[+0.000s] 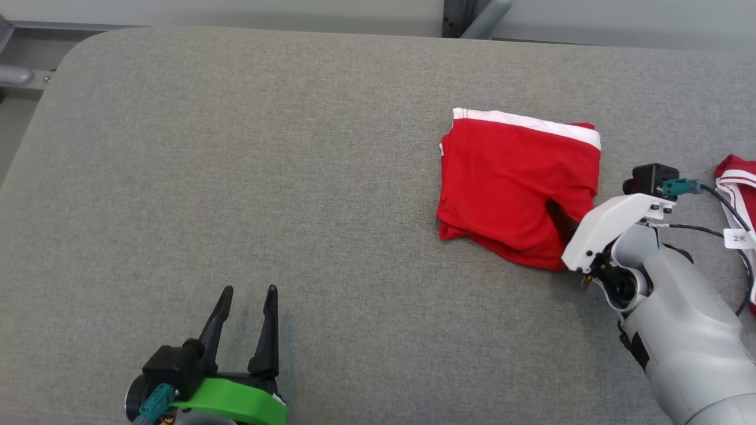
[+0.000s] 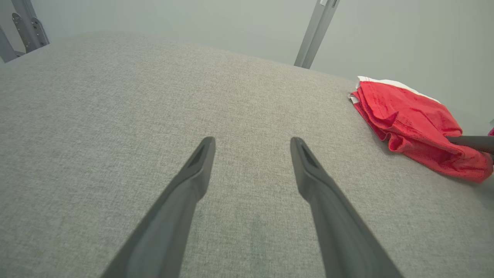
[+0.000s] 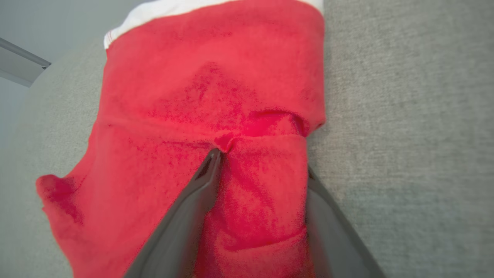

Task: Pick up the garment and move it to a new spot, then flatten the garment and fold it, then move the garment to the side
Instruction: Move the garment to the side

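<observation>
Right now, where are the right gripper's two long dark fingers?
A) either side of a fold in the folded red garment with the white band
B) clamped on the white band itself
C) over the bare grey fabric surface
A: in the right wrist view the right gripper has its fingers spread, with a ridge of the folded red garment between them, well short of the white band.

Garment on table, right side; second garment farther right.

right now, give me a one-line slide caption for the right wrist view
Right arm's open fingers straddle a fold of the white-banded red garment lying on the grey cloth-covered surface.
</observation>
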Robot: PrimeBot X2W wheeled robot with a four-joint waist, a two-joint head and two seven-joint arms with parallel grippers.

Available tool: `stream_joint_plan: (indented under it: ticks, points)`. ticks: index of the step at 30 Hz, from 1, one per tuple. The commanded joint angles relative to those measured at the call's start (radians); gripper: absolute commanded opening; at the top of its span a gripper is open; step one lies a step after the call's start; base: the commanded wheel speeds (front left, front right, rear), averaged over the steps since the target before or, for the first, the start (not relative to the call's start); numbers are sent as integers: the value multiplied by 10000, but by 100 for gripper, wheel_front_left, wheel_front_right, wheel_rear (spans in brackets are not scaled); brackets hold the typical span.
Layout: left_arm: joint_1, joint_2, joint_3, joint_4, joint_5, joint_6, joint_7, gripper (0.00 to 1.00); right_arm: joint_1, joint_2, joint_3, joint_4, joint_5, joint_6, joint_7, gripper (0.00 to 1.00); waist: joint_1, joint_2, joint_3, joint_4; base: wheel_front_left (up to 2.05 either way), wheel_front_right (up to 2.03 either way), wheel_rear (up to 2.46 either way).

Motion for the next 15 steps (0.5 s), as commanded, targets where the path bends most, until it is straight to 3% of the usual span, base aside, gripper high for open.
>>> stream_joint_plan:
  ticks: [1,3,8,9,11,15]
  points:
    - [-17,20,92,-68,-25,79,-25,100,-26,215,282,200,243,2,154,0,0,50,22,-141,0,0,0]
    - [-26,20,131,-129,-65,84,-25,100,-119,150,576,-10,540,2,384,0,0,50,47,-310,0,0,0]
    - [-78,22,127,-246,-33,75,-23,100,-447,-1352,1565,-809,529,-7,1130,0,0,50,127,-735,0,0,0]
    - [-78,22,127,-246,-33,75,-23,100,-447,-1352,1565,-809,529,-7,1130,0,0,50,127,-735,0,0,0]
    - [-74,22,206,-300,-72,106,-23,100,-596,-2350,2046,-1401,643,-4,1850,0,0,50,161,-955,0,0,0]
    - [-114,23,302,-391,-204,139,-23,100,-815,-3710,2530,-2604,937,-2,3201,0,0,50,304,-1215,0,0,0]
